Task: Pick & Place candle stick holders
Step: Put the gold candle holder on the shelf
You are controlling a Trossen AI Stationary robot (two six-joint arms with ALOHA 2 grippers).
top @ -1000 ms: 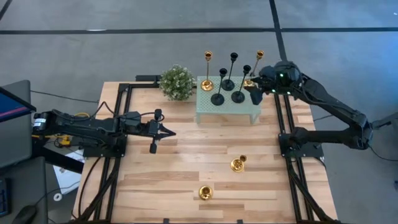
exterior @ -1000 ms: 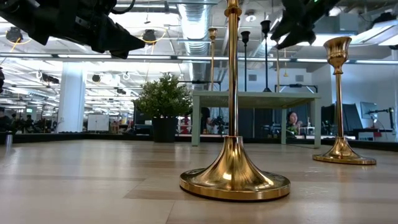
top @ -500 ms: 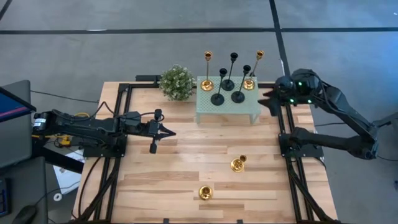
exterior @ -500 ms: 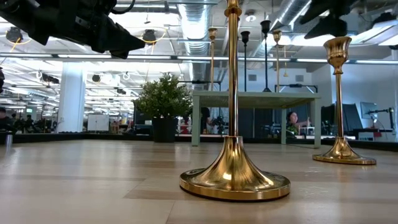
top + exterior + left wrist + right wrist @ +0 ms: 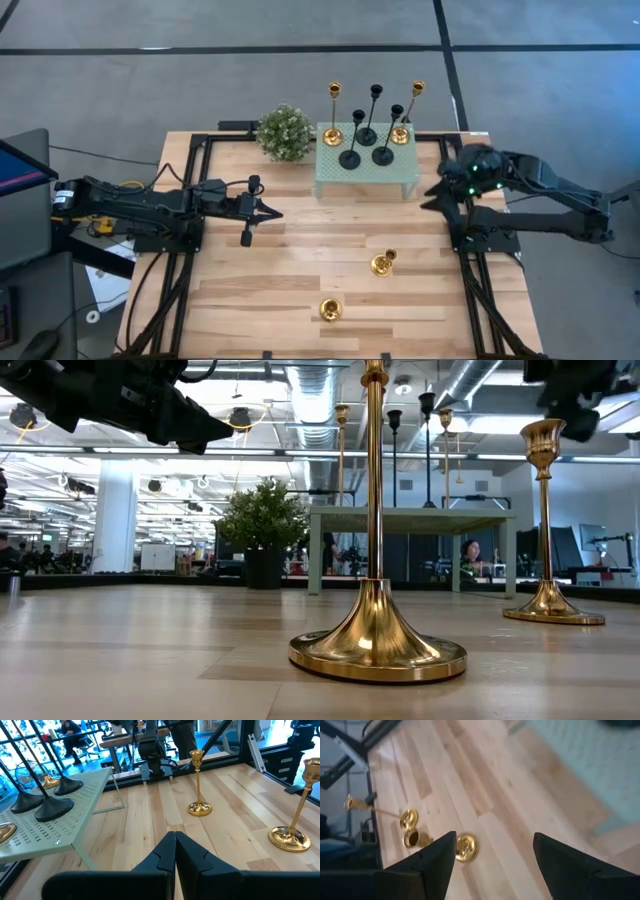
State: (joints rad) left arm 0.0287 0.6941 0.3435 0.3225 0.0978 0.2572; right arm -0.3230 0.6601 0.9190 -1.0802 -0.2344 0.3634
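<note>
Beside the mint green stand, at its right end, the right gripper hangs empty with its fingers spread wide, and the two gold candle stick holders on the bare table stand well apart from it, toward the front edge. The risk, as I judge it, is that a low approach strikes a thin stem and tips the holder over. The left gripper waits pressed together, far across the table.

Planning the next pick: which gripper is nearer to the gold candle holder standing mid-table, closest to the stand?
Right. The right gripper hangs open above the table's right side, just beyond the gold candle holder. The left gripper, shut, waits over the left half, farther away.
</note>
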